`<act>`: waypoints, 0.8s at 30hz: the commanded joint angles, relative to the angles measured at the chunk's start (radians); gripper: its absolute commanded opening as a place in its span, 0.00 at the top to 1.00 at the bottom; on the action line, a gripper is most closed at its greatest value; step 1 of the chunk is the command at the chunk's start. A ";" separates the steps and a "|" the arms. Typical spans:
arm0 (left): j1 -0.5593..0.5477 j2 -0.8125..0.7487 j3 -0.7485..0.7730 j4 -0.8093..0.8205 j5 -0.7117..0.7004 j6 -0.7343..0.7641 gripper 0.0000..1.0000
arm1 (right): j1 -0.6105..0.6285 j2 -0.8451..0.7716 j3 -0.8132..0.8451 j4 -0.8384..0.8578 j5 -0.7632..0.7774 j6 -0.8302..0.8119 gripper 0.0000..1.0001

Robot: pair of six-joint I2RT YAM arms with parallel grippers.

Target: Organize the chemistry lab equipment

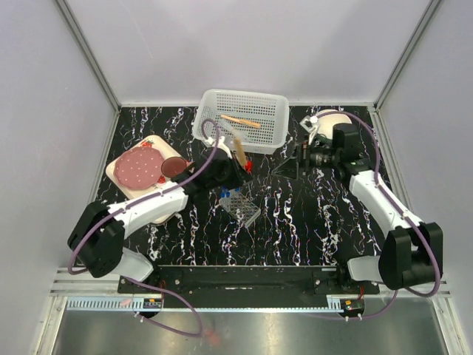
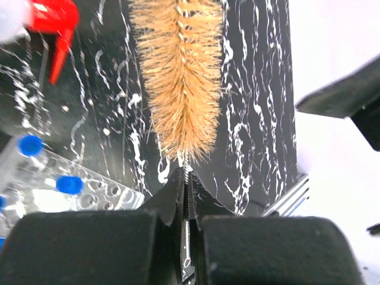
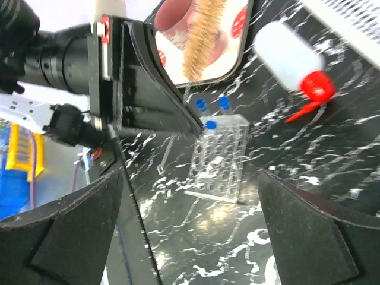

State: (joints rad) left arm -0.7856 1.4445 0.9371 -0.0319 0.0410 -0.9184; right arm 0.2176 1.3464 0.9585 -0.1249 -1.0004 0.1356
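Near the tube rack (image 1: pixel 242 208), left arm (image 1: pixel 151 208) outstretched, jaws tight on brush (image 2: pixel 181 77).

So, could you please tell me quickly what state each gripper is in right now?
Left gripper: closed on the wire stem of the tan bristle brush.
Right gripper: open, holding nothing.
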 commanded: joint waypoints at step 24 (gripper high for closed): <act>0.477 0.685 0.841 0.098 0.444 -0.280 0.40 | -0.300 -0.151 -0.162 -0.002 -0.095 -0.258 0.00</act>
State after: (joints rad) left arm -0.3214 2.1113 1.6554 0.0074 0.4068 -1.1564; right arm -0.0647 1.2297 0.8001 -0.1543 -1.0481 -0.0902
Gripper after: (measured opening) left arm 0.538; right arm 0.994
